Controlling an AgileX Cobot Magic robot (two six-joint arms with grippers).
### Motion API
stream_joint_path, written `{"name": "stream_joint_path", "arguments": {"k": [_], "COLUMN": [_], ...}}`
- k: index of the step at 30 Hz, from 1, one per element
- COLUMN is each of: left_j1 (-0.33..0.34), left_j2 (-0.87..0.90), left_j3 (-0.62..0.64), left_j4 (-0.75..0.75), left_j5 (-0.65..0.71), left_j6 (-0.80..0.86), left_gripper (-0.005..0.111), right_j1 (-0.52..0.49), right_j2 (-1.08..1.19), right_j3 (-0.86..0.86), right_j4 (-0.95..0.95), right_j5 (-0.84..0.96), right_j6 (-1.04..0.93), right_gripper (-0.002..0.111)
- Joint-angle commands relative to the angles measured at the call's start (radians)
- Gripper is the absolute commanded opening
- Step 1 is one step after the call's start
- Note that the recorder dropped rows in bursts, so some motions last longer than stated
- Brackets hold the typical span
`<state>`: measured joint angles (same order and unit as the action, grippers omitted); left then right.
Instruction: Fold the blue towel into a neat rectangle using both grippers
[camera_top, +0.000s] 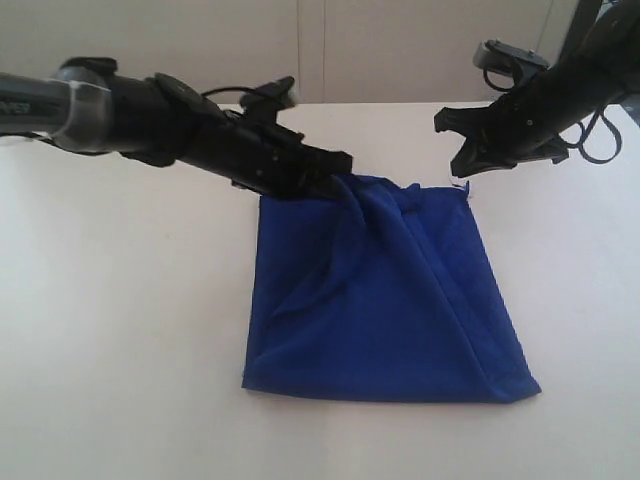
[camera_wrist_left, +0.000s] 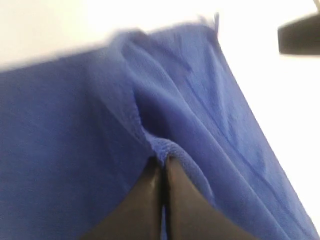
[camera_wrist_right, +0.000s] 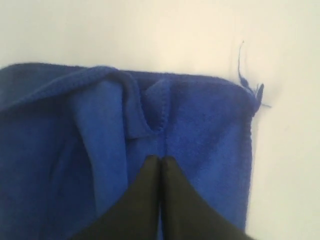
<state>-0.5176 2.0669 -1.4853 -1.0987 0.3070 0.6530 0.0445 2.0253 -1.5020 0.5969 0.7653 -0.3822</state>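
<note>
The blue towel (camera_top: 390, 300) lies on the white table as a rumpled rectangle with creases running from its far edge toward the near corners. My left gripper (camera_top: 338, 178) is shut on a bunched fold near the middle of the towel's far edge; in the left wrist view its fingers (camera_wrist_left: 162, 160) pinch a ridge of the towel (camera_wrist_left: 75, 140). My right gripper (camera_top: 462, 170) hovers just above the far-right corner. Its fingers (camera_wrist_right: 160, 159) are shut together with nothing between them, over the towel (camera_wrist_right: 210, 130). A loose thread (camera_wrist_right: 242, 65) sticks out at that corner.
The white table (camera_top: 120, 330) spreads bare on all sides of the towel. A pale wall (camera_top: 300, 50) stands behind the table's far edge. The right arm's dark end (camera_wrist_left: 300, 35) shows in the left wrist view.
</note>
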Motion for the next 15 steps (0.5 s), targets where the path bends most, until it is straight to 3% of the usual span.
{"name": "stream_joint_path", "arguments": {"k": [1, 7, 15], "left_j1": [0.076, 0.121, 0.121], "left_j2": [-0.036, -0.033, -0.033], "left_j3": [-0.004, -0.004, -0.004], "left_j4": [0.035, 0.173, 0.194], "left_j5": [0.035, 0.070, 0.081], "left_j6": [-0.002, -0.108, -0.116], "left_gripper": [0.000, 0.000, 0.000], "right_j1": [0.003, 0.052, 0.089], "right_j2": [0.031, 0.103, 0.160], "right_j3": [0.007, 0.007, 0.007], "right_j4": [0.098, 0.101, 0.190], "right_j5": [-0.068, -0.183, -0.335], "right_j6": [-0.011, -0.041, -0.039], "right_gripper": [0.000, 0.000, 0.002]}}
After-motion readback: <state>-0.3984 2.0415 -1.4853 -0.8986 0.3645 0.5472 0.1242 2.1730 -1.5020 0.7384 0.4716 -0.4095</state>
